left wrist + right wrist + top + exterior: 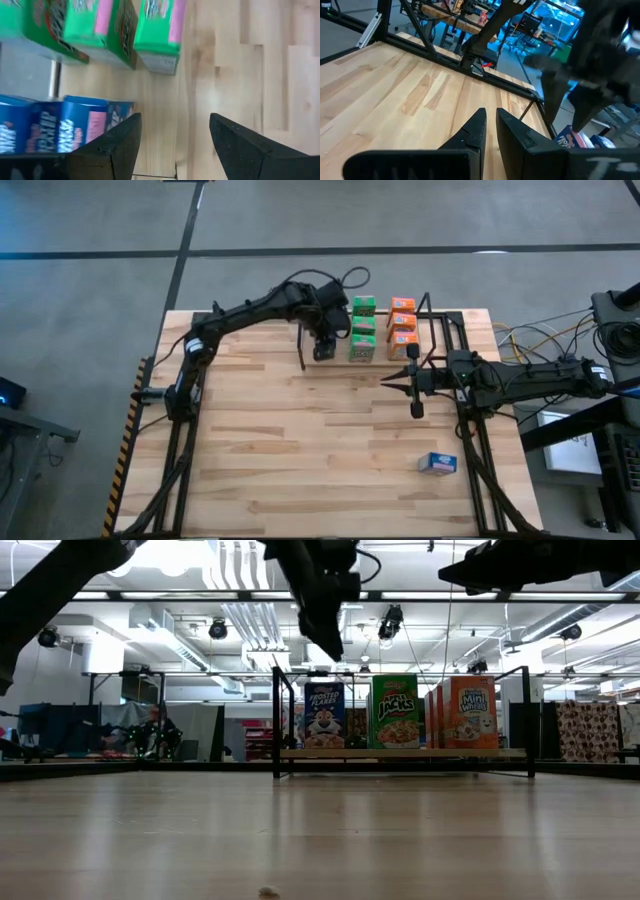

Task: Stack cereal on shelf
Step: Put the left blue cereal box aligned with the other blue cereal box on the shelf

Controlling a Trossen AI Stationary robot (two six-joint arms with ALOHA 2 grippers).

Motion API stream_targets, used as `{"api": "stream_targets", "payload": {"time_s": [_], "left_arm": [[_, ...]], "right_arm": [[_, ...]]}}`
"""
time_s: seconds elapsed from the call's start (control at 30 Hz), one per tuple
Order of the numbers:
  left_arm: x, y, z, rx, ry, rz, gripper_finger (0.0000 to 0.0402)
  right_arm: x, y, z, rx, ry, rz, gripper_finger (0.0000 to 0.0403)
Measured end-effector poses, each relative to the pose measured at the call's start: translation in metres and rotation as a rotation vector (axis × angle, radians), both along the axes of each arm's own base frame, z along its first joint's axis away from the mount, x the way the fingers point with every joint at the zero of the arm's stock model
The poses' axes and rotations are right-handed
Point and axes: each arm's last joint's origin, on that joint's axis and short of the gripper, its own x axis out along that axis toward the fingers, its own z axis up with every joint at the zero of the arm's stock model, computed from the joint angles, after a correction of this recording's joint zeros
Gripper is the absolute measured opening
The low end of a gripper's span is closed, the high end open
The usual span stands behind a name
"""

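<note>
On shelf [400, 753], upright blue [324, 715], green [396, 712], orange cereal boxes [468, 712]

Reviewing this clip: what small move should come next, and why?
Probably the right gripper, shut and empty, should open and head for the blue box lying alone on the table. The left gripper hangs open, holding nothing, by the shelf that holds the other boxes.

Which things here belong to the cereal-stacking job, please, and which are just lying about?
Job:
- green boxes and orange boxes on the shelf
- blue boxes there, beside the open left gripper
- lone blue box on the table, not yet shelved
- right gripper, shut, waiting

Lying about:
- cables off the table's right edge
</note>
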Motion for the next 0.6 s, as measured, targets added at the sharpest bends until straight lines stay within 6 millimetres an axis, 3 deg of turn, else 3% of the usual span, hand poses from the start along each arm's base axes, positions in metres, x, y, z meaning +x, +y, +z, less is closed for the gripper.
{"api": "stream_targets", "payload": {"time_s": [0.27, 0.6], "left_arm": [[0.014, -0.001, -0.035, 0.039, -0.042, 0.067, 0.0217], [0.015, 0.009, -0.046, 0.209, -0.012, 0.169, 0.0217]], "right_arm": [[0.0, 0.0, 0.0, 0.005, 0.0, -0.001, 0.0034], [0.0, 0.0, 0.0, 0.005, 0.0, -0.001, 0.0034]]}}
